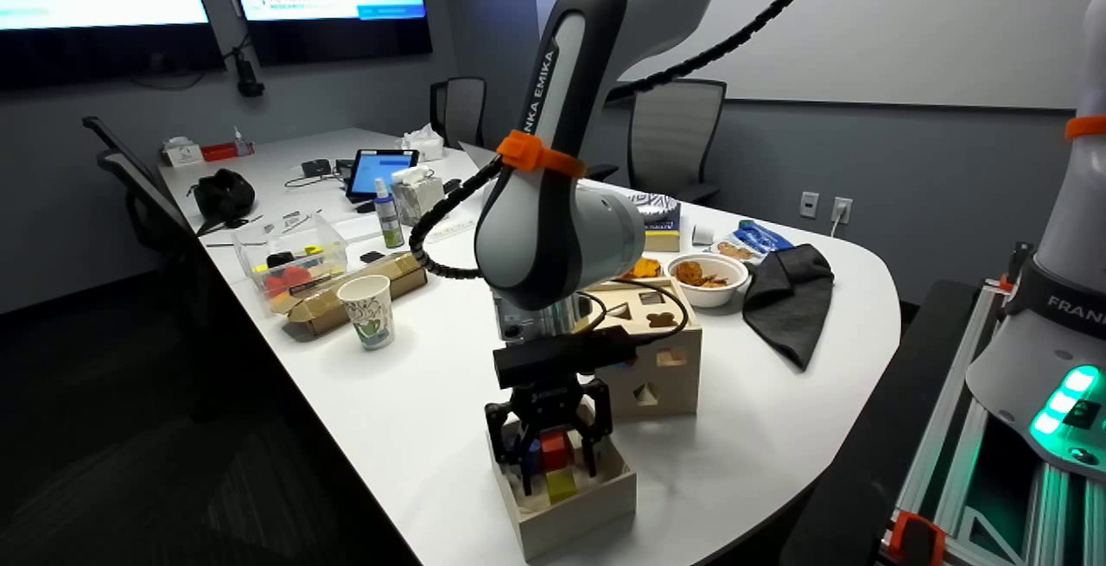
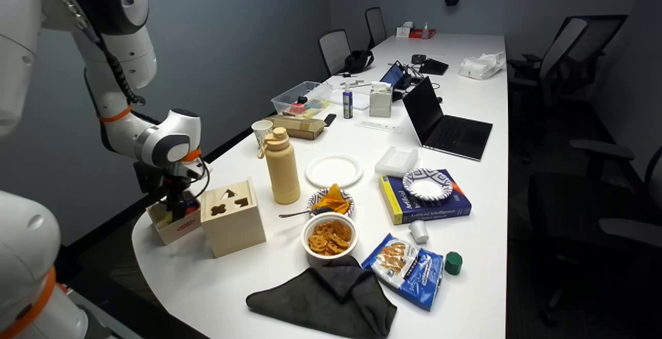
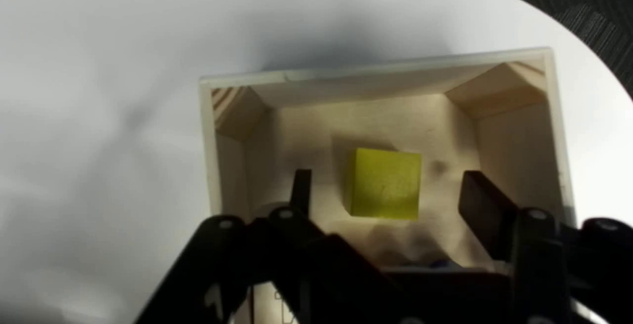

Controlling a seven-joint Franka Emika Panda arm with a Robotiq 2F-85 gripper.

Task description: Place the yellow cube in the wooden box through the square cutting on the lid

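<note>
Closest in the wrist view: end effector [image 3: 389, 188], fingers [image 3: 489, 217] spread wide, nothing gripped. Yellow cube [image 3: 385, 184] is flanked at 9 and 3 o'clock, untouched, on the floor of the shallow tray [image 3: 520, 146]. Fingertip height can't be read: if set too high, only the cube's top would be pinched and it could be dropped in transit; if too low, the tray floor could be struck. Finger at 3 o'clock is placed near the tray wall, so by a small lateral error the tray could be shoved across the desk [image 1: 432, 428]. Cube is seen slightly skewed to the fingers; a twist is expected on squeeze. Red block [image 1: 555, 451] and blue block [image 1: 534, 456], at 12 o'clock of the cube in an exterior view, could be nudged on lift.

Wooden box [image 2: 238, 227] is set at 3 o'clock of the tray in an exterior view; the 3 o'clock hole in the lid [image 2: 229, 202] is presumed to be the square cutting [image 2: 241, 202], too small to confirm. If yaw isn't corrected, cube will likely be jammed on its rim
</note>
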